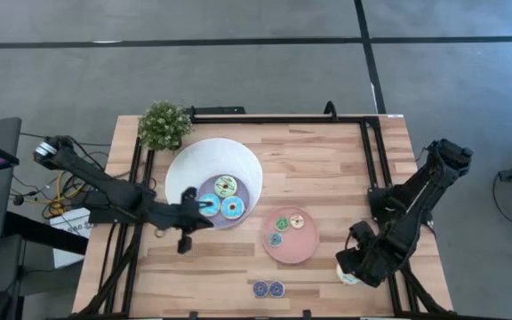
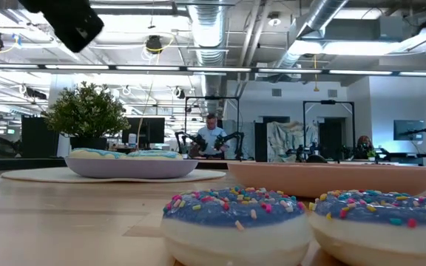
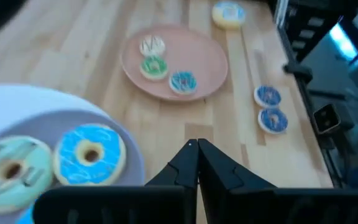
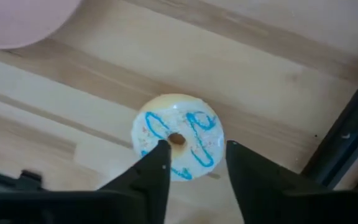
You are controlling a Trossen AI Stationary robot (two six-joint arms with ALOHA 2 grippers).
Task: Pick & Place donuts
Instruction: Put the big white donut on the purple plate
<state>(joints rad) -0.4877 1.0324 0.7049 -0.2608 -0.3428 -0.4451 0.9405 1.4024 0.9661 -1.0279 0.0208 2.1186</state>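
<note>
Donut (image 4: 178,144) iced white with blue squiggles lies flat on the counter (image 1: 327,169) at about four o'clock from the pink plate (image 1: 302,250), directly under the right gripper (image 4: 193,159), whose fingers stand open, empty, straddling its ring. Being round, it has no long axis to match; a straight descent looks enough. The right arm is far nearer. The left gripper (image 3: 196,163), fingers together and empty, hovers at the purple plate, where large donuts (image 1: 226,186) lie.
</note>
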